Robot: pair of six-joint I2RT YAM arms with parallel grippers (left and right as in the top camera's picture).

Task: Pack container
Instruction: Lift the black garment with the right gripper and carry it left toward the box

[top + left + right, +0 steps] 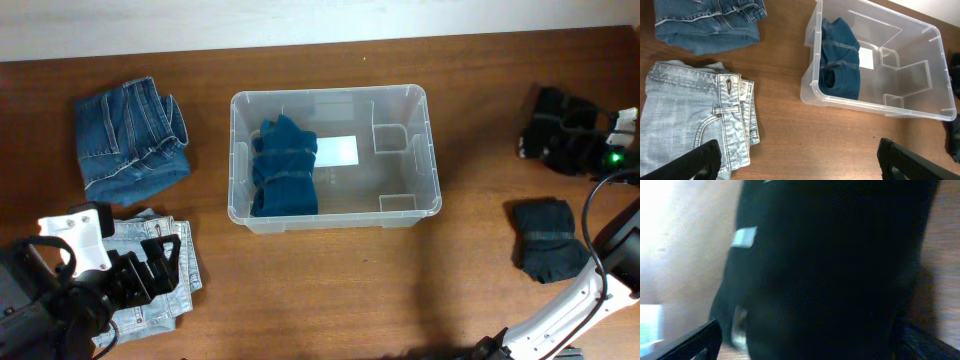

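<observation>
Brown wooden table [400,290], clear container [330,92] standing at centre, folded dark-blue jeans [125,140] at far left, folded pale jeans [685,120] nearer the front-left, folded black garment [548,240] well apart at right.

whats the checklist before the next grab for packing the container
1. Left end effector open: ok.
2. Left end effector over the light jeans: ok.
3. Free room in the container beside the teal garment: ok.
4. Right end effector open: ok.
5. Right end effector centred on the black garment: cannot tell, the right wrist view is blurred.
</observation>
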